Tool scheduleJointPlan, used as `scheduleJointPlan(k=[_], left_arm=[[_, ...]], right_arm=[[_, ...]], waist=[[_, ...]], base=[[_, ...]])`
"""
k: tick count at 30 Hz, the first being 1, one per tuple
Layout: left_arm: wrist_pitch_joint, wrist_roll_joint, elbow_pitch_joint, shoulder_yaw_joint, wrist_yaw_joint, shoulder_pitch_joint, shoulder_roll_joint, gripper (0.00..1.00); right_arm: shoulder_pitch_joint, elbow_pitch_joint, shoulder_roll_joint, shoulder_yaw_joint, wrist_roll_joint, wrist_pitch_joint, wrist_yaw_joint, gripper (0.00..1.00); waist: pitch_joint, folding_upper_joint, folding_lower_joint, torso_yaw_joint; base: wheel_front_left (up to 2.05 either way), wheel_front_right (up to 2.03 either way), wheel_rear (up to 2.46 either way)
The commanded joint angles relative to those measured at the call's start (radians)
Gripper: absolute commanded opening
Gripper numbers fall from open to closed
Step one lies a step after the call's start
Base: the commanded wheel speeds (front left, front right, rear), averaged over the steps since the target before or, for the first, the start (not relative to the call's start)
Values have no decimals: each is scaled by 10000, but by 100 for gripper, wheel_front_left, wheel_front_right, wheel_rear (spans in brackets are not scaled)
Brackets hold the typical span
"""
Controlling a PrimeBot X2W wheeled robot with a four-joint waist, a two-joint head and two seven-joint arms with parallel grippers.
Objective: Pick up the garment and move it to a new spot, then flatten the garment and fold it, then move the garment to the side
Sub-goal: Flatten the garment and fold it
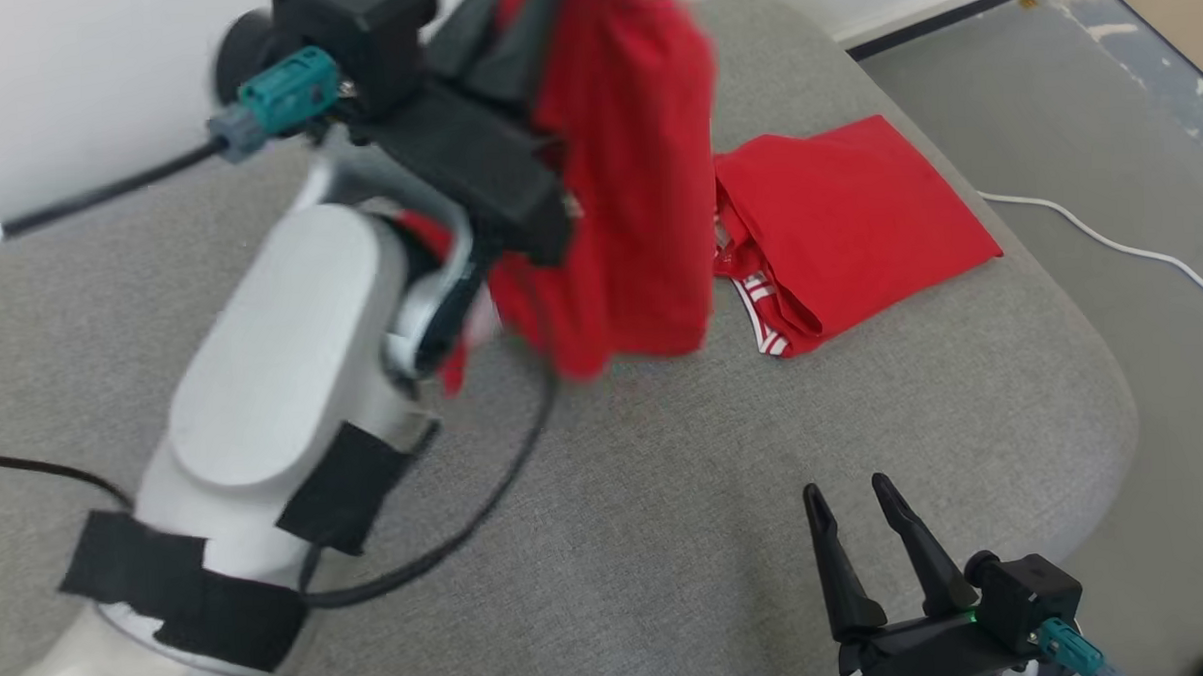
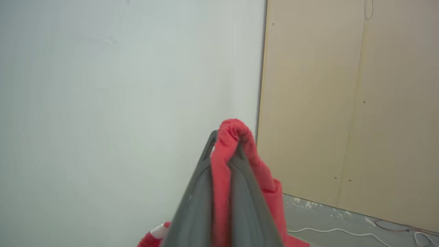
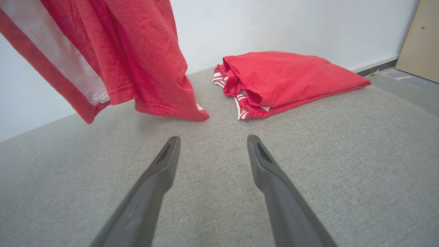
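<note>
Above the broad grey woven-fabric cushion [image 1: 667,496] hangs a white-striped red cloth garment [image 1: 636,177], its hem just clear of the cushion or perhaps brushing it (the head view is blurred there). At the cushion's far edge lies a folded red shirt [image 1: 858,219]. The left gripper [image 2: 226,144] is clamped on the hanging garment. The right gripper [image 1: 849,489], fingers spread, holds nothing over the cushion's near edge.
</note>
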State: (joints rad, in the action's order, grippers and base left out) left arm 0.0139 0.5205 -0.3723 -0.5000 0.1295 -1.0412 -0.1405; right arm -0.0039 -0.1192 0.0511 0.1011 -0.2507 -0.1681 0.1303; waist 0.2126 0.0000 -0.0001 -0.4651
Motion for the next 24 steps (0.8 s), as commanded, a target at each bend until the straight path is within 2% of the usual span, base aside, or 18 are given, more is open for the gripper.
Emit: scheduleJointPlan(k=[1, 6, 8, 16, 17, 21, 24], left_arm=[[423, 322, 266, -164, 3, -115, -10, 0], [1130, 868, 423, -341, -30, 686, -133, 0], [1175, 995, 430, -222, -235, 1311, -373, 0], [1673, 1953, 1400, 911, -1723, 5729, -1422, 0], [1673, 1953, 1400, 911, -1723, 5729, -1422, 0], [2033, 2352, 2167, 1578, -2538, 7885, -1681, 0], [2132, 2612, 2514, 1899, -2876, 9078, -1803, 0]], right_arm=[[44, -7, -23, -44, 62, -32, 5, 100], [118, 30, -26, -113, 49, -25, 5, 100], [165, 38, -26, -116, 44, 2, 5, 100], [343, 158, -24, -370, 87, 60, 5, 100], [343, 158, -24, -370, 87, 60, 5, 100], [380, 265, -26, -470, 193, 153, 5, 100], [438, 356, -23, -510, 236, 230, 5, 100]], waist=[[-156, 0, 1, 189], [-295, 0, 1, 692], [-337, 0, 1, 934], [-430, 0, 1, 1847], [-430, 0, 1, 1847], [-533, 0, 1, 2197], [-615, 0, 1, 2395]], base=[[0, 0, 0], [0, 0, 0], [0, 0, 0], [0, 0, 0], [0, 0, 0], [0, 0, 0], [0, 0, 0]])
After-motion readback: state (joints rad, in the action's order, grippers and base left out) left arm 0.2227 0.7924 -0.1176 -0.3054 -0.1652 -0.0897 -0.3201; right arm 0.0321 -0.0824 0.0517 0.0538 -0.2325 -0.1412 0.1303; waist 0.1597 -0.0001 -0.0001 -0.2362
